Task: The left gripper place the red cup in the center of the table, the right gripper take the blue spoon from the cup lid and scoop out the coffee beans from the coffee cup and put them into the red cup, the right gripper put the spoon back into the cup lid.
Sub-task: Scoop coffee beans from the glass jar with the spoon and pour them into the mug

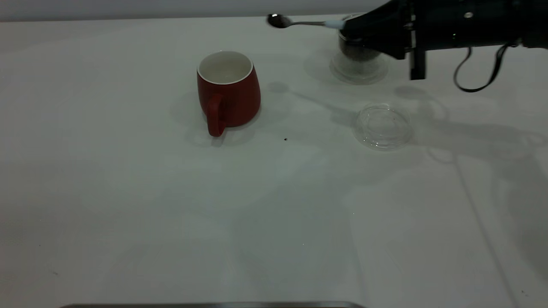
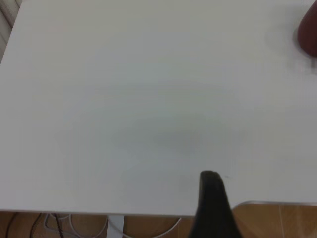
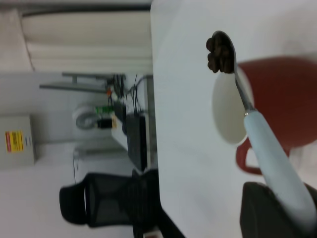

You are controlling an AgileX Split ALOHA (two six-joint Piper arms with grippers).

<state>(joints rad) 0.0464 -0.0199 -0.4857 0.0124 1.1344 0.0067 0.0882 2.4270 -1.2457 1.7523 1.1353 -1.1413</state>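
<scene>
The red cup (image 1: 229, 92) stands upright near the middle of the table (image 1: 171, 205), handle toward the front; its white inside (image 3: 230, 111) looks bare. My right gripper (image 1: 353, 26) is shut on the pale blue handle of the blue spoon (image 1: 299, 22), held high at the back right over the coffee cup (image 1: 358, 64), which holds coffee beans (image 1: 357, 53). Several beans (image 3: 220, 52) lie in the spoon's bowl, which points toward the red cup. The cup lid (image 1: 382, 126) lies bare in front of the coffee cup. My left gripper (image 2: 213, 208) is parked at the table's edge, out of the exterior view.
A small dark speck (image 1: 285, 139) lies between the red cup and the lid. A black cable (image 1: 475, 81) loops down from the right arm. A metal strip (image 1: 214, 305) runs along the front edge. Past the table's left edge stands a black chair (image 3: 99, 198).
</scene>
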